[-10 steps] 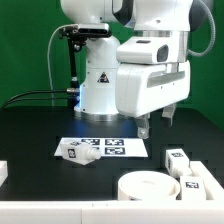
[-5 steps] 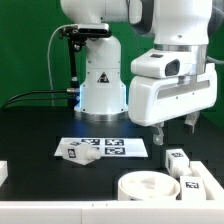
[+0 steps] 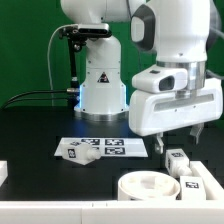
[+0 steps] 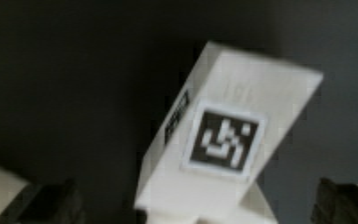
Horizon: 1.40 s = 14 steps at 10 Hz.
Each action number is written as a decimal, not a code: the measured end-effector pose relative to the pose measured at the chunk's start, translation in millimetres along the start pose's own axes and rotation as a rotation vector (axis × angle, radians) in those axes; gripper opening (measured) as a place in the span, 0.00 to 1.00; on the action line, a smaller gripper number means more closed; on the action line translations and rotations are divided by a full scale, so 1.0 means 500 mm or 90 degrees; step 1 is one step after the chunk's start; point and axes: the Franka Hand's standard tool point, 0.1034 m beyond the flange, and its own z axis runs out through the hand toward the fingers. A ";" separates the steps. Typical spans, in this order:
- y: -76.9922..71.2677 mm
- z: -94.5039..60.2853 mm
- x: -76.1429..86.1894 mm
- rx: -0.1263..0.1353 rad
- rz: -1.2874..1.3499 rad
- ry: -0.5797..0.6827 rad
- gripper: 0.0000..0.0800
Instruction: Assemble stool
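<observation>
The fingers (image 3: 157,144) stand wide apart and empty, hovering over a leg (image 3: 178,160) that lies just beside the seat disc (image 3: 148,186). In the wrist view the leg sits skewed between them. Coming down unturned, a fingertip could catch its corner and shove it against the seat disc.

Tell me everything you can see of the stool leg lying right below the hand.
The leg is a short, chunky white block with flat faces, plastic by its look. Its upturned face carries a black-and-white square tag. It lies flat on the black table at the exterior view's right, next to a second leg; whether the two touch is unclear. The open hand hangs over it, fingers to either side, not touching it.
</observation>
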 end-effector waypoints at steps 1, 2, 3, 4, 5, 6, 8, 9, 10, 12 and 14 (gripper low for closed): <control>-0.012 0.017 0.000 0.002 0.014 0.002 0.81; -0.023 0.035 -0.002 0.004 0.010 0.002 0.81; -0.021 0.046 -0.002 0.004 0.010 0.008 0.81; -0.014 0.047 -0.002 0.002 0.006 0.014 0.81; -0.014 0.047 -0.002 0.002 0.006 0.014 0.81; -0.014 0.047 -0.002 0.002 0.006 0.014 0.68; -0.001 0.047 -0.005 -0.001 0.018 0.013 0.48; 0.011 0.047 -0.008 -0.004 0.025 0.012 0.42; 0.013 0.044 -0.013 -0.005 0.002 0.012 0.42; 0.020 0.022 -0.056 -0.011 -0.117 0.005 0.41; 0.020 -0.011 -0.079 -0.022 -0.227 0.014 0.41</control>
